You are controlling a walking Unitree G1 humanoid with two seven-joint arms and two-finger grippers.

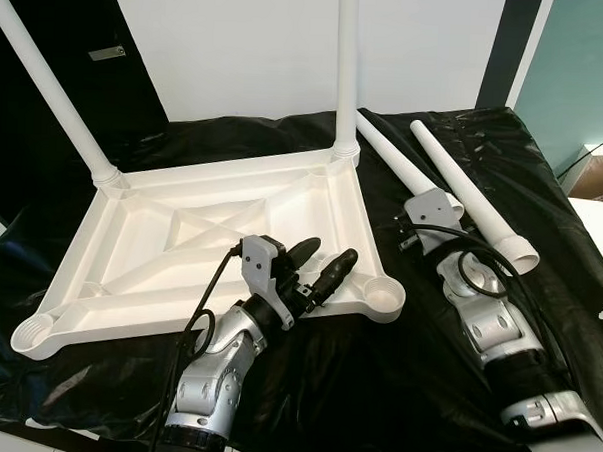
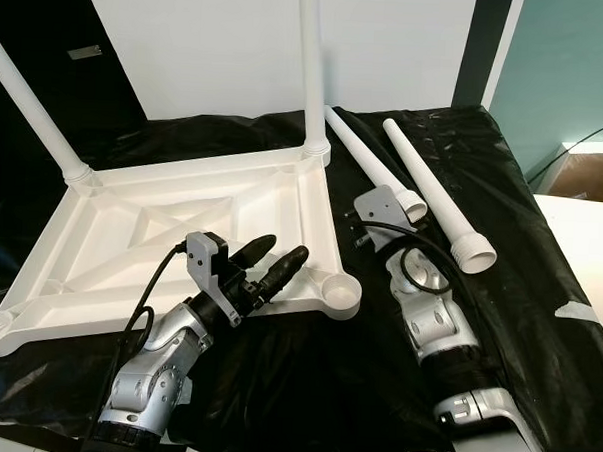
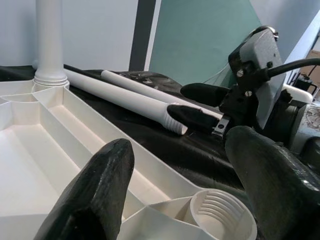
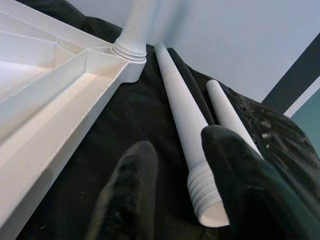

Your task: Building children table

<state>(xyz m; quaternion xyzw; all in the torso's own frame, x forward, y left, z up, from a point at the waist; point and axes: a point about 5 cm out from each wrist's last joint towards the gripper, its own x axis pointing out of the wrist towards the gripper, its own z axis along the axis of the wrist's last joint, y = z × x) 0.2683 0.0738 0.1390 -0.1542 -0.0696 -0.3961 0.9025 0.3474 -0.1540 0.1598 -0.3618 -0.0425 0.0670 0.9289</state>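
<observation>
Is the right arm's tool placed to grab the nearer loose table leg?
Probably yes. The right tool is open, its fingers either side of the loose leg's threaded end on the black sheet, nothing between them.

Bright, even indoor light with soft shadows. The black plastic sheet shows glossy glare along its wrinkles. Head views are sharp. In the wrist views, the near black fingers are blurred and out of focus.

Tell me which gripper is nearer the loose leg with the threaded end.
Right. The right gripper has its open fingers either side of the threaded leg. The left gripper hovers over the tabletop by an empty socket.
</observation>
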